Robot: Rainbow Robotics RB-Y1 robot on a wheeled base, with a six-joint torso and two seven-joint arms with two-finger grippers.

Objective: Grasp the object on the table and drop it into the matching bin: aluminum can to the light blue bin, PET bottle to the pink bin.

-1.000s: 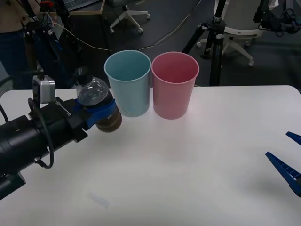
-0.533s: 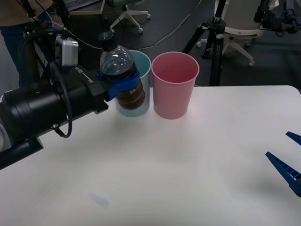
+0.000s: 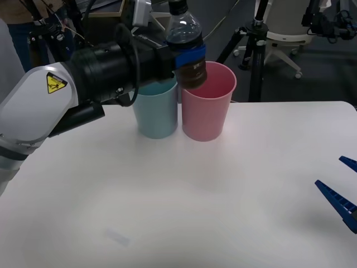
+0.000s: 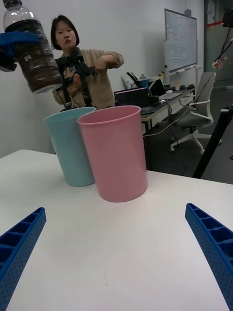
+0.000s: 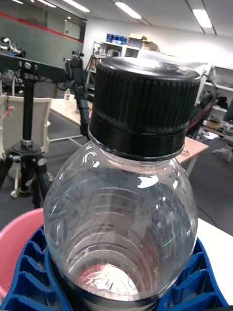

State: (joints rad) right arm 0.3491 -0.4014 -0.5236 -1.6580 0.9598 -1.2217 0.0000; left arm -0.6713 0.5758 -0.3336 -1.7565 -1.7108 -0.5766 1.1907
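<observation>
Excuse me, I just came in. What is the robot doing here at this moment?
The left gripper is shut on the PET bottle and holds it upright in the air, over the near-left rim of the pink bin. The light blue bin stands right beside it on the table. The bottle is not yet dropped. The right gripper waits open, low at the table's right side.

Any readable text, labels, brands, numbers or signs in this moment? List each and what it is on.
No words can be read.
Yellow triangular warning sticker, on the left arm's white shell: a symbol, no legible words.
Label on the PET bottle, held in the left gripper above the pink bin: print too small to read.
Whiteboard on the wall behind: marks too faint to read.
</observation>
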